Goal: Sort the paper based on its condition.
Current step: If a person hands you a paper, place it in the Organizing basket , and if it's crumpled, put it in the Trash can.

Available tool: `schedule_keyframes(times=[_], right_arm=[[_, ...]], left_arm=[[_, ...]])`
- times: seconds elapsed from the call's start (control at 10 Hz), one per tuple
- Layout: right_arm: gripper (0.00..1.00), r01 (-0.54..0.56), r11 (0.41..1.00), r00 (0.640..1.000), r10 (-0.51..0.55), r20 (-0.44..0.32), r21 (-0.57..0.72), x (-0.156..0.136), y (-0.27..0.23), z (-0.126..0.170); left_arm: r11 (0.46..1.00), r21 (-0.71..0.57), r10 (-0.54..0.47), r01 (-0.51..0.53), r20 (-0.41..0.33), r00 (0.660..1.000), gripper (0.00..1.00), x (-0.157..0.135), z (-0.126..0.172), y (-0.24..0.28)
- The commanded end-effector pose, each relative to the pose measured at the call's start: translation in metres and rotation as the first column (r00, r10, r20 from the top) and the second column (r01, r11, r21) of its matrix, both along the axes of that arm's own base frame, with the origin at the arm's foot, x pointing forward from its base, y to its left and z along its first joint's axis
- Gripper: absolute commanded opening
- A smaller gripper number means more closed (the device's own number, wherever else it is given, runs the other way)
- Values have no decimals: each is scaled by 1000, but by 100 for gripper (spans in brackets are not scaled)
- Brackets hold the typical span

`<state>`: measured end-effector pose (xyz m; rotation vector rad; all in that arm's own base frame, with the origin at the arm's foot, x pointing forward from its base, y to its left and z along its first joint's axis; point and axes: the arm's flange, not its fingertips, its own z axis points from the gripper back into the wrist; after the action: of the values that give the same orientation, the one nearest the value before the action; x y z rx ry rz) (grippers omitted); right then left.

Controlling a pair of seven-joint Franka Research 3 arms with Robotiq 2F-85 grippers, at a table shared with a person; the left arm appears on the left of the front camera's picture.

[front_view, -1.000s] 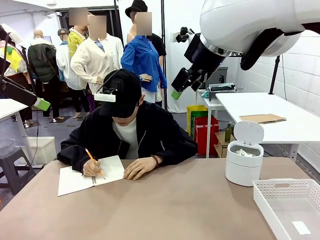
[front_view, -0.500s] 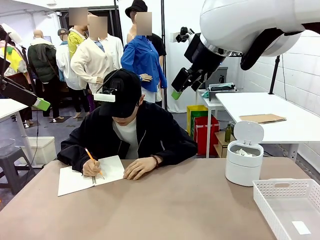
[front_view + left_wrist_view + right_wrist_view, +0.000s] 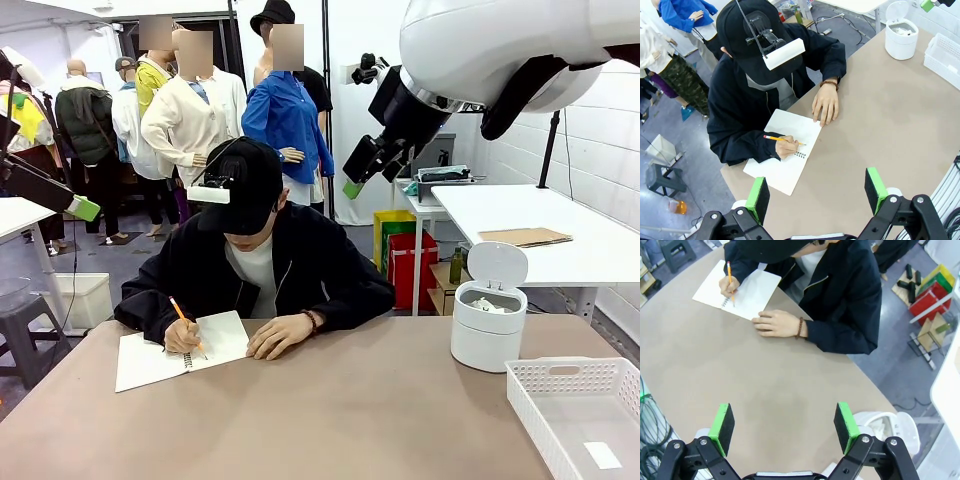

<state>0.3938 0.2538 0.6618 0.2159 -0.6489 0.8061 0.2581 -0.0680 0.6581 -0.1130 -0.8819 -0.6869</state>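
Hovering high above the tan tabletop [image 3: 350, 400] with both pincers released: left gripper [image 3: 816, 192] spread wide with nothing between the green pads, right gripper [image 3: 784, 426] equally wide and empty. Kept up and clear, probably, to leave room for the person [image 3: 260, 270] at the far side, bent over a white spiral-bound notebook [image 3: 150, 360] with an orange pencil [image 3: 181, 313] in one hand and the other hand [image 3: 278, 335] pressed flat at the edge of the page, maybe to stop it from sliding. Found inside the small white bin [image 3: 486, 345] at the right part of the table: the paper [image 3: 488, 305], a crumpled wad with lumpy, faceted surface, lying just under the rim, with the round lid [image 3: 497, 265] tipped up behind it and the mouth left free. Placed near the bin, closer to the robot: a white plastic basket [image 3: 560, 376] with lattice walls, shallow and rectangular, holding one flat slip [image 3: 603, 455] on its floor. Judging from this pairing, crumpled sheets to the smooth cylindrical bin, flat ones to the basket. Likely a pause now, until the next sheet from the notebook; then a soft, light thing to pinch, easy to deform.
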Motion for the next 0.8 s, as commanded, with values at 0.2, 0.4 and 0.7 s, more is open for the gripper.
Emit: schedule_keyframes(times=[0.2,0.4,0.7], right_arm=[[100,-17,1000,1000,17,6,10,-14,14,9],[100,-19,998,1000,19,1,62,-20,19,8],[100,-7,998,1000,6,22,58,-22,22,9]], left_arm=[[1000,-1,2,-2,0,1000,100,0,0,1],[1000,-1,2,-2,0,1000,100,0,0,1],[1000,-1,2,-2,0,1000,100,0,0,1]])
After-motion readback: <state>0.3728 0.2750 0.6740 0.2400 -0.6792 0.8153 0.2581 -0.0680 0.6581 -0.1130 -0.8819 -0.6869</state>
